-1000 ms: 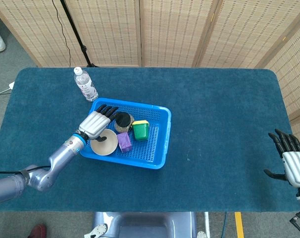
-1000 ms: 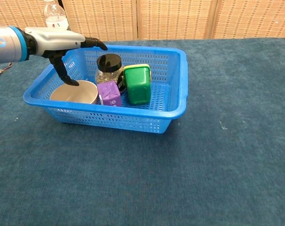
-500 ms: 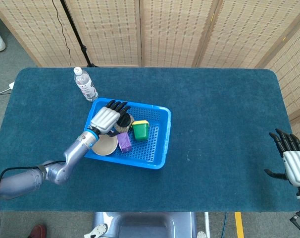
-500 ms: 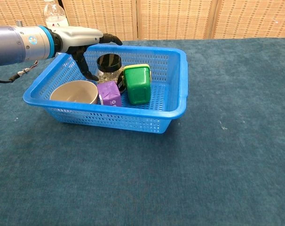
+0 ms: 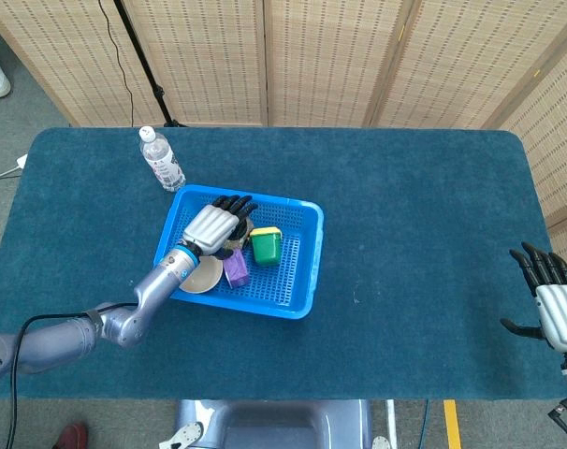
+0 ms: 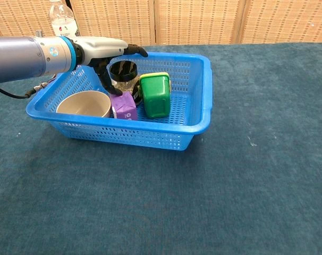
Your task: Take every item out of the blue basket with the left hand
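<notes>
Left hand over the jar in the blue basket.

Head view: the blue basket (image 5: 302,267) sits left of centre on the table (image 5: 424,234), holding a beige bowl (image 5: 201,276), purple box (image 5: 237,269) and green container (image 5: 267,245). The left hand (image 5: 211,225) hovers above them, fingers apart. A water bottle (image 5: 161,159) stands behind; the right hand (image 5: 550,304) is spread at the table's right edge.

Chest view: the left hand's fingers (image 6: 109,79) flank the black-lidded jar (image 6: 124,71); whether they grip it cannot be told.

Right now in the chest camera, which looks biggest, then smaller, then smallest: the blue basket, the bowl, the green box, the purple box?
1. blue basket
2. bowl
3. green box
4. purple box
The bowl and green box look close in size, so their order is unsure.
</notes>
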`<action>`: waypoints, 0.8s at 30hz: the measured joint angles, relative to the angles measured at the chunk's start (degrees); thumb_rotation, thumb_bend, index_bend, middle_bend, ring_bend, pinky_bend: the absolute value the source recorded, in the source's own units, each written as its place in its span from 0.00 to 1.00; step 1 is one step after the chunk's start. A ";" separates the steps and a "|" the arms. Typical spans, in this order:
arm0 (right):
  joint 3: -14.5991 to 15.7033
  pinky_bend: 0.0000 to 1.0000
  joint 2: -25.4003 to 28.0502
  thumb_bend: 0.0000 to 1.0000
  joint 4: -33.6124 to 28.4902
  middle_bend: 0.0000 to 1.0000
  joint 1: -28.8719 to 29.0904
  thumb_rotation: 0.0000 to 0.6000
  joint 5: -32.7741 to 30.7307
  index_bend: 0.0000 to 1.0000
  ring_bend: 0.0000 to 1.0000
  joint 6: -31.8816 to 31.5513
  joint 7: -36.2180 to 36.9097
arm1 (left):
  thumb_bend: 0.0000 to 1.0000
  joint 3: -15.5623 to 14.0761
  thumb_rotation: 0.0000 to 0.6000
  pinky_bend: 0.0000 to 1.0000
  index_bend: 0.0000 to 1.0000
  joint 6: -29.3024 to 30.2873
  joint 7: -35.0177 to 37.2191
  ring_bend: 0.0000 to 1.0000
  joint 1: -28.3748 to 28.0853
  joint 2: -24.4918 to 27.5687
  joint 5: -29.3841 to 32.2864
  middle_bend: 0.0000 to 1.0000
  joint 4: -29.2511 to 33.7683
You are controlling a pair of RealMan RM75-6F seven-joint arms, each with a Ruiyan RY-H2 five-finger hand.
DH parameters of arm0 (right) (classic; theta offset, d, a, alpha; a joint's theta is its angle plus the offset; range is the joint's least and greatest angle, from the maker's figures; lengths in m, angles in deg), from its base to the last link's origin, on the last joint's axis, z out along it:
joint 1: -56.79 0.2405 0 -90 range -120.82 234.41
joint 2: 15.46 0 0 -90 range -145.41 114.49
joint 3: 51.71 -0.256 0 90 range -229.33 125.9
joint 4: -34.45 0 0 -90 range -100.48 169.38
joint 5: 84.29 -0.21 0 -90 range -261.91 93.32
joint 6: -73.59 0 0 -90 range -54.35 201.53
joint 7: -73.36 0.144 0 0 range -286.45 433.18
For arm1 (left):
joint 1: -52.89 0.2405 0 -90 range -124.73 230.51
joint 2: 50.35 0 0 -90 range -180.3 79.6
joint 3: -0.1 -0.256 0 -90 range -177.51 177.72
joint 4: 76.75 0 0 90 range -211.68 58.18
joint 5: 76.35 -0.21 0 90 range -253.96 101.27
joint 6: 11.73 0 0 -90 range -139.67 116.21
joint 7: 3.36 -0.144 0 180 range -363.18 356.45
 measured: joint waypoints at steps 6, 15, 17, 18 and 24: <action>0.10 0.00 0.01 0.00 0.11 0.00 0.19 1.00 0.19 0.00 0.00 0.37 0.22 | 0.20 -0.45 1.00 0.17 0.03 0.36 -0.76 0.00 -0.04 -0.82 1.09 0.00 -0.82; -0.03 0.00 0.17 0.00 0.18 0.00 0.04 1.00 0.09 0.00 0.00 0.09 0.65 | 0.21 -0.22 1.00 0.23 0.10 3.54 0.62 0.04 0.97 -1.63 -0.38 0.00 -0.58; 0.01 0.00 0.17 0.00 0.23 0.00 0.06 1.00 0.17 0.00 0.00 0.14 0.72 | 0.21 -0.19 1.00 0.23 0.10 4.53 1.04 0.04 1.45 -1.36 -1.05 0.00 -0.01; 0.03 0.00 0.17 0.00 0.27 0.00 0.08 1.00 0.21 0.00 0.00 0.18 0.72 | 0.21 -0.18 1.00 0.23 0.10 5.26 1.25 0.04 1.78 -1.19 -1.52 0.00 0.29; 0.09 0.00 0.14 0.00 0.31 0.00 0.14 1.00 0.33 0.00 0.00 0.26 0.70 | 0.21 -0.16 1.00 0.23 0.10 8.01 2.85 0.04 3.23 -0.61 -4.31 0.00 1.19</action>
